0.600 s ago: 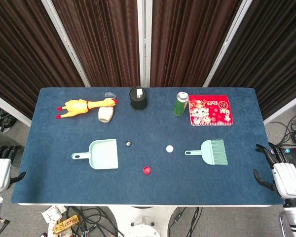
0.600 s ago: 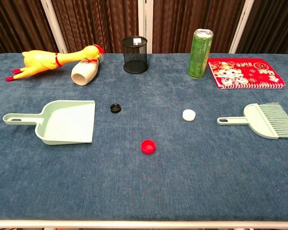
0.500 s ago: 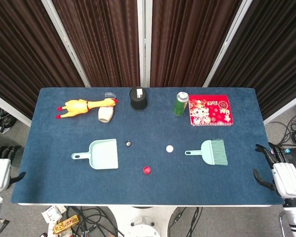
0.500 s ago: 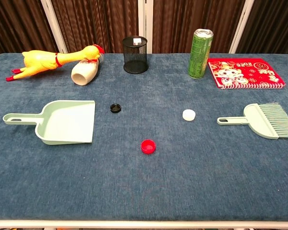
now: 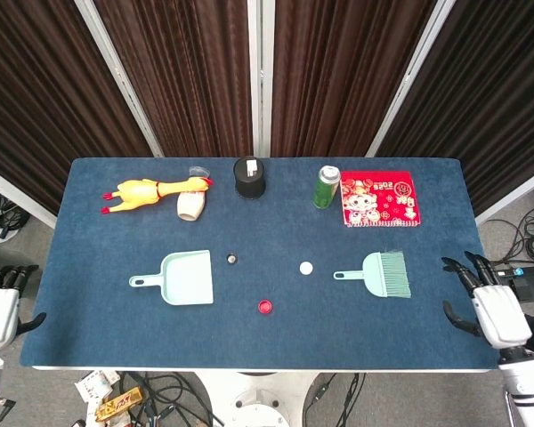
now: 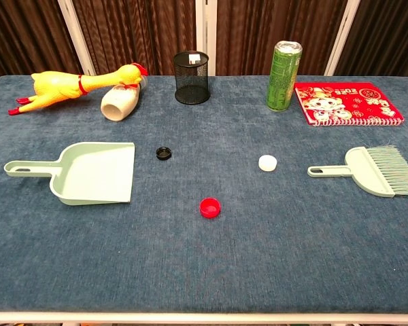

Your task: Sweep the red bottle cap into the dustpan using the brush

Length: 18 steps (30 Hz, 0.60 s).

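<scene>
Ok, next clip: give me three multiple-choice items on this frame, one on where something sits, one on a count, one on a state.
1. Where does the red bottle cap lie?
A. inside the dustpan
B. on the cloth between dustpan and brush
C. on the red notebook

2. How many loose caps lie on the table?
A. one
B. two
C. three

3. What is the right hand doing?
A. gripping the brush
B. empty, at the table's edge
C. pressing the can

Key: 1 B, it lies apart from the dustpan and the brush. 2 C, red, black cap and white cap. 3 B, its fingers are spread and the brush lies untouched.
</scene>
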Each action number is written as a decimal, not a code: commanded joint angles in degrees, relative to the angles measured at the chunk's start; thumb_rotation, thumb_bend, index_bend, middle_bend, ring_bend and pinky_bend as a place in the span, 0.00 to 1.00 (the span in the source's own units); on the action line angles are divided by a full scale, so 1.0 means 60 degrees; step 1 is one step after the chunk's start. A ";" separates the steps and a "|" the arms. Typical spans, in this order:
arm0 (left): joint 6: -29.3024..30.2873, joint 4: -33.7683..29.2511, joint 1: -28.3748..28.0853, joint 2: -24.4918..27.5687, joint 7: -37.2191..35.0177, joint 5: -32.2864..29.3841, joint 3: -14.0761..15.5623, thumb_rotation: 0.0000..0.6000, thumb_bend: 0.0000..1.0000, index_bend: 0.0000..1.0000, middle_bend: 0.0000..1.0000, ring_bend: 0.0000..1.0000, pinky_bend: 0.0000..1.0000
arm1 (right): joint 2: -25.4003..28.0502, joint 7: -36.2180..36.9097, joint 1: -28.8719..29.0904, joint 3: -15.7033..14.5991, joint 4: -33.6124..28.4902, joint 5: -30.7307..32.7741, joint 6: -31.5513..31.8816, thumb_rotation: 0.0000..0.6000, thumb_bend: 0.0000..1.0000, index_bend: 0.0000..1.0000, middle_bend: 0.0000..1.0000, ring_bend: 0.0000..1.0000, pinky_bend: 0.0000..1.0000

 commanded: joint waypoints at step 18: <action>-0.0172 0.0445 -0.0104 -0.0159 -0.0392 0.0196 0.0069 1.00 0.11 0.22 0.24 0.17 0.16 | -0.3402 -0.7186 0.3543 0.0853 0.1266 0.2501 -0.4281 1.00 0.05 0.40 0.36 0.10 0.15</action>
